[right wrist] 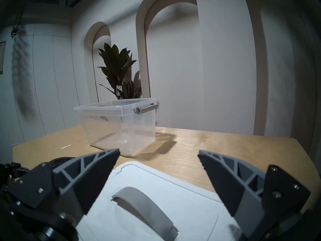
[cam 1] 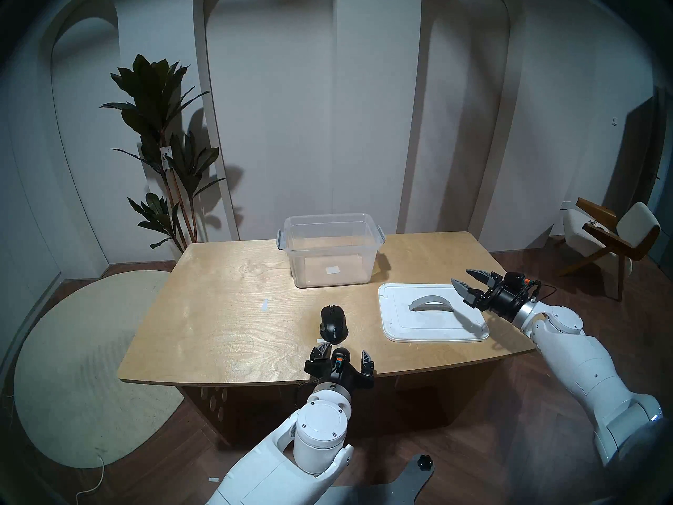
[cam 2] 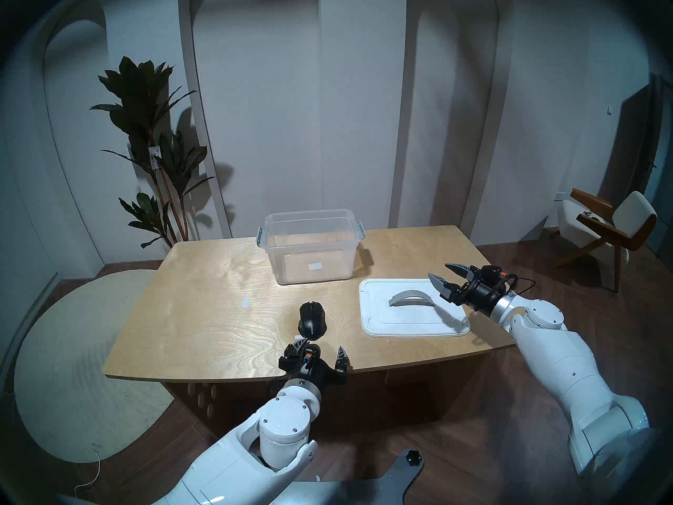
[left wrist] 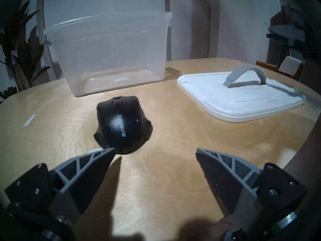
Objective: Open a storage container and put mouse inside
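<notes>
- Opening step done, judging by the layout: lid (cam 1: 431,313) off and lying flat on the worktop (cam 1: 225,333), right of centre in the head view, grey handle (cam 1: 431,304) facing up.
- Step in hand, by the look of it: reaching for the mouse (cam 1: 333,322) with the left hand (cam 1: 345,352).
- Left hand low in the head view, at the near worktop edge, just short of the mouse; spread wide, holding nothing.
- In the left wrist view: mouse (left wrist: 121,124) left of centre, its near end just past the left fingertip (left wrist: 104,153); not yet between the fingers.
- Next move calls for: shifting the hand toward frame left so the mouse sits between the fingers, easing forward and down, then closing across the mouse's sides.
- Likely handling: smooth, rounded black shell, so a grip too high may slip off.
- After that: carrying up and over the tub (cam 1: 329,249) rim, which stands well above the worktop, and releasing inside.
- Right hand (cam 1: 469,283) at mid right of the head view, hovering above the lid's right edge; spread wide, empty, apart from the handle.
- Tub upright at upper centre of the worktop, beyond the mouse and well apart from it; grey latches on both ends.
- Tub contents: nothing visible inside through the clear walls; only a small white sticker (cam 1: 333,270) on the front wall.
- Lid bearing nothing.
</notes>
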{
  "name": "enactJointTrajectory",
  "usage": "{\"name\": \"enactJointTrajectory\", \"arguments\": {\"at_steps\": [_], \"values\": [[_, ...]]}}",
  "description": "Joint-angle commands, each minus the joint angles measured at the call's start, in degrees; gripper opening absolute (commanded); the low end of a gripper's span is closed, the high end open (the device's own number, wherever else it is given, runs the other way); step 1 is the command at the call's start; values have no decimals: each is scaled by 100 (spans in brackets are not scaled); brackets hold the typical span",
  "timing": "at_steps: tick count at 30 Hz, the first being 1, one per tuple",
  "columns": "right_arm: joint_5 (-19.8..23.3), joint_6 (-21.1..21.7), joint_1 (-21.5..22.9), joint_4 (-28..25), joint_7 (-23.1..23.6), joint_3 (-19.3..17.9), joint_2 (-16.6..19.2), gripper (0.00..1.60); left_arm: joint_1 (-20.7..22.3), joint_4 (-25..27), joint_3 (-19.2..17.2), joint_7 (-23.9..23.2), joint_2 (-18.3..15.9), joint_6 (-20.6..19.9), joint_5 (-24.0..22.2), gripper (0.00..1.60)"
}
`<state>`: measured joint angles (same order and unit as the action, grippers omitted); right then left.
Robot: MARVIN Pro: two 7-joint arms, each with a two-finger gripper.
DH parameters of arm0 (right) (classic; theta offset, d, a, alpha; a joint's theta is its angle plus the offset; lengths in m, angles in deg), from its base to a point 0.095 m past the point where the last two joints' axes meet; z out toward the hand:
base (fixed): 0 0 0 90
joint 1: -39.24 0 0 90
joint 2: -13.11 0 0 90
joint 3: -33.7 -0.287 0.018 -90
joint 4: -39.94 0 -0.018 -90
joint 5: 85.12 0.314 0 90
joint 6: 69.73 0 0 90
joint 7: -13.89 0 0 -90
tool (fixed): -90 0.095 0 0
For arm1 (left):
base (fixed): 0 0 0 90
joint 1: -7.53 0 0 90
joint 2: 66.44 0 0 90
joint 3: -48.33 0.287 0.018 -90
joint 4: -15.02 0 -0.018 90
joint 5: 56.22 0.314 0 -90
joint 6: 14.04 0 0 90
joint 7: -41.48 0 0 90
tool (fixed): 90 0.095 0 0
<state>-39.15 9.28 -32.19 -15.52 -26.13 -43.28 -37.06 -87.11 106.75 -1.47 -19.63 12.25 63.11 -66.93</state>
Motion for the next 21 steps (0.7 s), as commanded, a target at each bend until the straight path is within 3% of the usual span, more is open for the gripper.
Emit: {"name": "enactJointTrajectory", "arguments": {"at_steps": [1,14,21], "values": [[14,-67,163,2,75,-35,0,160,633,-357,207,519,283,65,37,160],[-187,-191,232,380,274,100,-80,160,1362,-1352,735,1930,685,363,-107,160],[-304,-297,393,627,410,155,-134,160,1576,-1581,1114,2685,707,634,-508,160]]}}
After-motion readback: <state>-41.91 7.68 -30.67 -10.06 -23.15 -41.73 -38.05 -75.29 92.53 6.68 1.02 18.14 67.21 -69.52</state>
